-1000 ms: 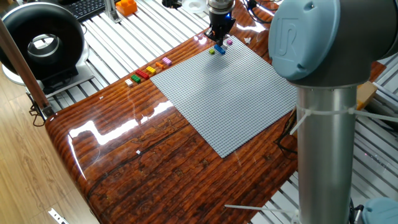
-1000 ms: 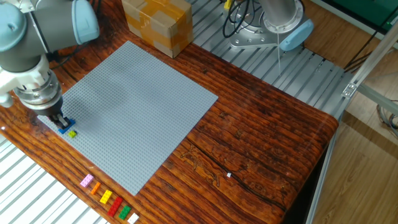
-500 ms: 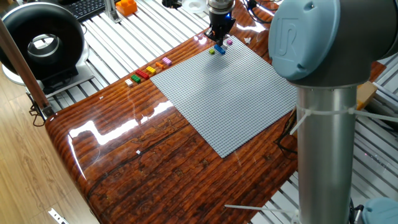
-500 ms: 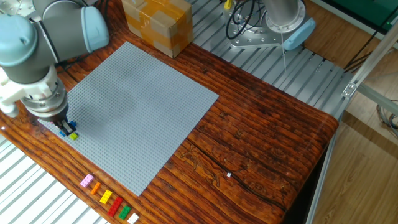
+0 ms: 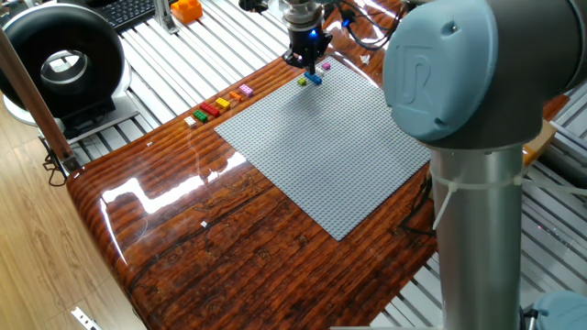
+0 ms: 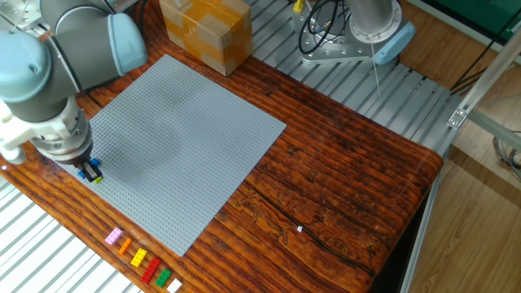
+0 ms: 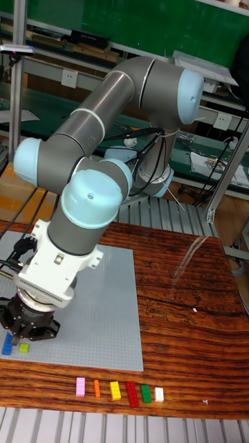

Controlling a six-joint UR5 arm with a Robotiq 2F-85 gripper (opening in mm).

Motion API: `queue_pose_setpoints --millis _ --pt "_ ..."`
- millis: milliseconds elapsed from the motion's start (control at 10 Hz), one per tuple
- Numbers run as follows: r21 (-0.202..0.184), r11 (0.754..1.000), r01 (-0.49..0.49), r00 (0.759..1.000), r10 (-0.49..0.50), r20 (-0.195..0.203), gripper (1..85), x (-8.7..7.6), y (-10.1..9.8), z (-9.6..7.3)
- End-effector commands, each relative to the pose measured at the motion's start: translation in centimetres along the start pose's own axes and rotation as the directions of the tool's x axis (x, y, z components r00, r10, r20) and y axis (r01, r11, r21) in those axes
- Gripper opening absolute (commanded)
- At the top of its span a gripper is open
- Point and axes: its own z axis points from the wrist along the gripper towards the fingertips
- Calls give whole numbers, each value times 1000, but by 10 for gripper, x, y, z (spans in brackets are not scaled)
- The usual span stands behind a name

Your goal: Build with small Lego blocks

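Since a second ago my fingers (image 5: pixel 307 66) have slid leftward across the top of the frame in one fixed view, and in the other fixed view my wrist now leans further over the left edge of the grey baseplate (image 6: pixel 175 138). My fingers (image 6: pixel 88 168) sit low at that left edge, right over a blue brick (image 6: pixel 91 170) with a small yellow-green brick (image 6: pixel 98 178) just beside it. My fingers are shut above the blue brick, not closed on it.

In one fixed view the blue brick (image 5: pixel 315 79) and yellow-green brick (image 5: pixel 302 82) lie near the top of the frame at the baseplate's (image 5: pixel 321 147) far corner, with a pink brick (image 5: pixel 326 66) a little apart to their right. In the tall fixed view they show at lower left, the blue brick (image 7: pixel 7 345) and yellow-green brick (image 7: pixel 23 348) side by side below my wrist.

Other bricks wait in a row on the wooden desk (image 6: pixel 342 187), off the baseplate: at the bottom of the tall fixed view, from left, pink (image 7: pixel 80 386), orange (image 7: pixel 97 388), yellow (image 7: pixel 115 390), red (image 7: pixel 131 393), green (image 7: pixel 146 393) and white (image 7: pixel 159 394). A cardboard box (image 6: pixel 205 31) stands at the top of the other fixed view.
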Motion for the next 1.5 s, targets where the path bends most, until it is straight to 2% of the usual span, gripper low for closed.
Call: queue_pose_setpoints --millis 0,100,200,300,400,700,800,1200,1400 --pt "-81 996 41 999 -43 -28 153 -3 24 -19" --pt "-102 993 53 998 -56 -31 203 -6 34 -29" --pt "-132 990 56 997 -61 -37 203 -8 49 -40" --pt "-180 981 69 997 -76 -33 213 -11 67 -47" --pt "-217 972 86 996 -92 -16 233 -18 81 -51" --pt "-275 957 92 995 -96 0 267 -24 106 -56" --pt "-290 952 98 995 -99 11 283 -28 115 -56" --pt "-296 949 112 993 -97 64 310 -50 137 -48" --pt "-297 947 119 992 -101 77 320 -55 143 -44"
